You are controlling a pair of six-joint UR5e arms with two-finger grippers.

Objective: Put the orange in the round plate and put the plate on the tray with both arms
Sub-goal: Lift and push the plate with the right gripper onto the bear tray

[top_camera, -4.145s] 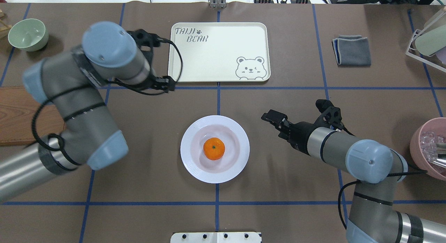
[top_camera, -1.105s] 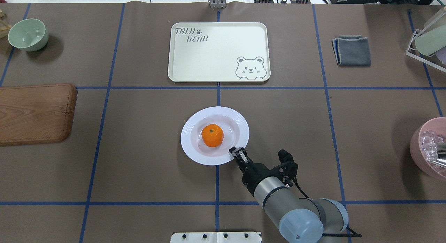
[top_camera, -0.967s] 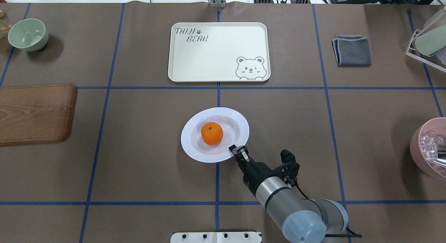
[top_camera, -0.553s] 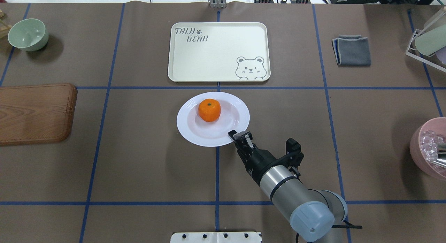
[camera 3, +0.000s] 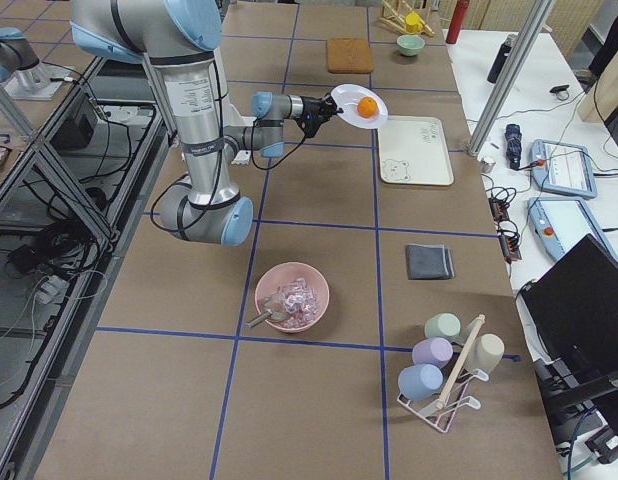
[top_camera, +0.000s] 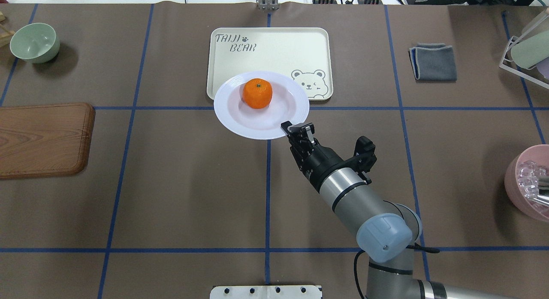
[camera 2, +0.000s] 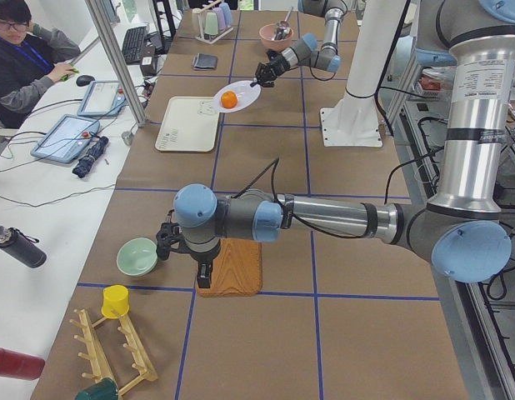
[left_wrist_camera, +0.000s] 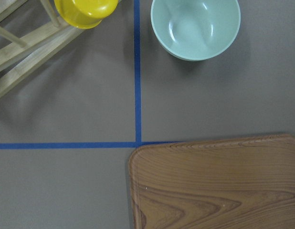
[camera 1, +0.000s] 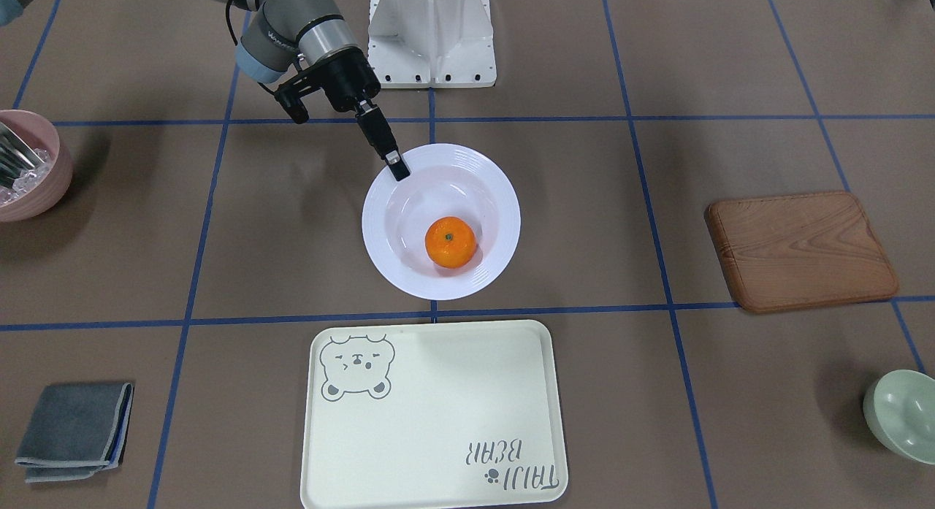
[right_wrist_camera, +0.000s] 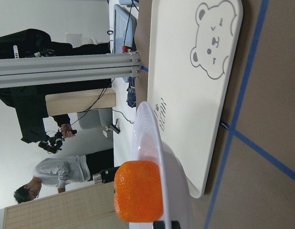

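Observation:
The orange (top_camera: 257,93) lies in the white round plate (top_camera: 240,114), on its far side. My right gripper (top_camera: 292,128) is shut on the plate's near right rim and holds the plate off the table, tilted. Seen from overhead, the plate overlaps the near edge of the cream tray (top_camera: 274,46). The front view shows the plate (camera 1: 394,231) just short of the tray (camera 1: 431,421). In the right wrist view the orange (right_wrist_camera: 138,191) sits low against the plate (right_wrist_camera: 150,143). My left gripper (camera 2: 203,279) hangs over the wooden board; whether it is open or shut I cannot tell.
A brown wooden board (top_camera: 43,138) and a pale green bowl (top_camera: 34,41) are at the left. A grey cloth (top_camera: 433,61), a cup rack (top_camera: 525,50) and a pink bowl (top_camera: 529,181) are at the right. A person (camera 2: 24,50) sits beyond the table.
My right gripper closed on the plate's rim, lifted it and carried it with the orange away from the robot to the tray's near edge. The left arm left the overhead view.

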